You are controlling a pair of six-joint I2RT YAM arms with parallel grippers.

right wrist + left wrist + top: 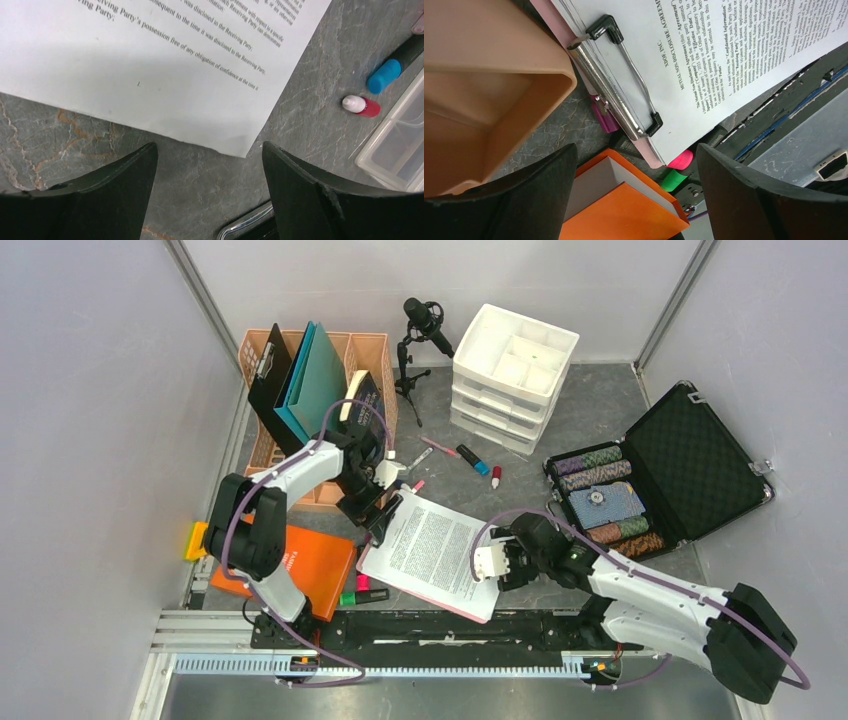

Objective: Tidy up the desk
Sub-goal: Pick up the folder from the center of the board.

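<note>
Folders (pixel 315 380) in teal stand in the peach plastic basket (pixel 365 338) upper left; striped round chips (pixel 600 502) line the black case (pixel 700 455). Both the left gripper (pixel 634 165) and right gripper (pixel 207 150) hover spread, empty.

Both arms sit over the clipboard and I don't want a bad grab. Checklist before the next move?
1. Left gripper open and empty, at the clip end: ok.
2. Right gripper open and empty, over the paper corner: ok.
3. Paper held under the clip: ok.
4. Clipboard flat on the desk: not ok; pink highlighter sticks out from under it.
5. Blue-capped marker and red bottle apart from the paper: ok.
6. Free slot in the peach organizer: ok.
</note>
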